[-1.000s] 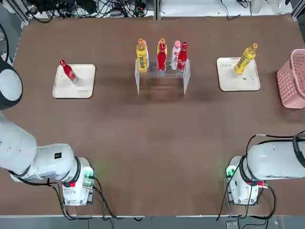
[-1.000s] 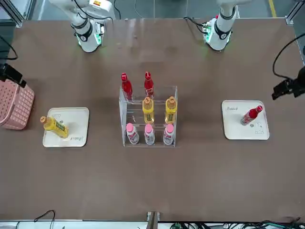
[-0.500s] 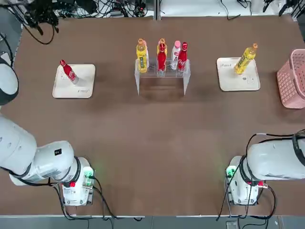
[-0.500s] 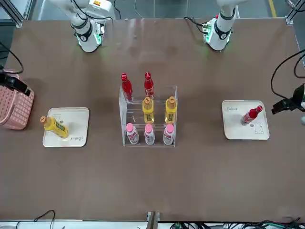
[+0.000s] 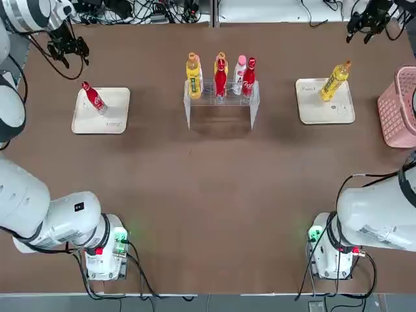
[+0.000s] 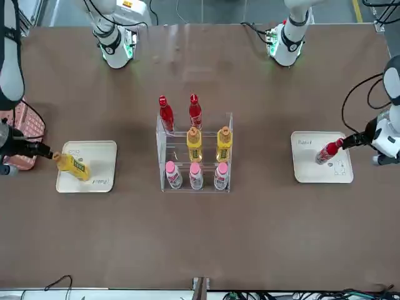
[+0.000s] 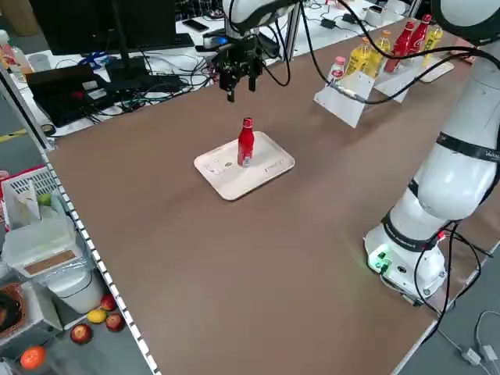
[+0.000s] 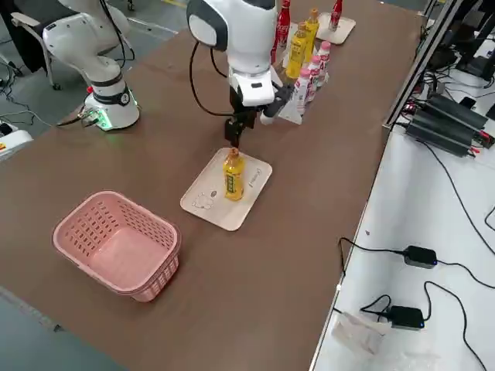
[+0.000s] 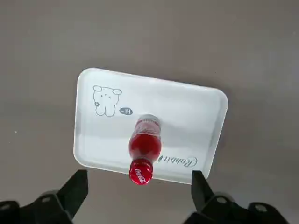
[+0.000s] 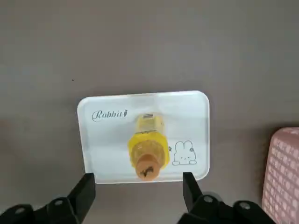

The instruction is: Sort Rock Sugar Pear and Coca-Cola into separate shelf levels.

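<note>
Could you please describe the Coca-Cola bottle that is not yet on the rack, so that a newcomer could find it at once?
Start at the clear acrylic rack mid-table, then look toward the robot's left side to the beige tray. The Coca-Cola bottle stands alone on it, upright, all red with a red cap. The other lone bottle, on the opposite tray, is yellow.
</note>
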### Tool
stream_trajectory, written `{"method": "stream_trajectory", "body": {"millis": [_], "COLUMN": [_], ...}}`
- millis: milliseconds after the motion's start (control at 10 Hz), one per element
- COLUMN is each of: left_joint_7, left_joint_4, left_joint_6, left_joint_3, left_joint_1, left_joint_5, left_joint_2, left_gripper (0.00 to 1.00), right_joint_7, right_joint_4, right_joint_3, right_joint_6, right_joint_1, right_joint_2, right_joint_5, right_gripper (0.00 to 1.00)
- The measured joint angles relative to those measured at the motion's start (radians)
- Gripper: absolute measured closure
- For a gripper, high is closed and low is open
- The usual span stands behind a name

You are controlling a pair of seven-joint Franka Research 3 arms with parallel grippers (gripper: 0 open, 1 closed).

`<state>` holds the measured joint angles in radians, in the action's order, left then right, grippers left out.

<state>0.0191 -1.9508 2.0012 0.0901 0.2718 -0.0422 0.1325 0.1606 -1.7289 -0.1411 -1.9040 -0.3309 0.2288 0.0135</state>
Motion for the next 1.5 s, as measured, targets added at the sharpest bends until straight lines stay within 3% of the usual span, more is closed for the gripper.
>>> {"method": "stream_trajectory", "body": {"millis": [600,1100,1300,1500], "left_joint_7": [-0.002,-0.005,-0.006,-0.006], "left_joint_4": [-0.138,-0.171,-0.172,-0.171], "left_joint_6": [0.119,0.162,0.164,0.167], "left_joint_3": [-0.001,-0.002,-0.002,-0.001], "left_joint_1": [0.026,0.026,0.026,0.026], "left_joint_5": [0.000,0.000,0.000,0.000], "left_joint_2": [0.000,0.013,0.020,0.022], "left_gripper": [0.09,0.30,0.46,0.60], "right_joint_7": [0.022,0.037,0.044,0.044], "right_joint_4": [-0.167,-0.177,-0.180,-0.180], "right_joint_3": [-0.012,-0.007,-0.005,-0.005], "right_joint_6": [-0.166,-0.166,-0.164,-0.163], "right_joint_1": [-0.008,-0.019,-0.024,-0.024], "right_joint_2": [0.007,0.006,0.006,0.006], "right_joint_5": [0.003,0.004,0.004,0.004], "right_gripper": [0.15,0.18,0.22,0.35]}}
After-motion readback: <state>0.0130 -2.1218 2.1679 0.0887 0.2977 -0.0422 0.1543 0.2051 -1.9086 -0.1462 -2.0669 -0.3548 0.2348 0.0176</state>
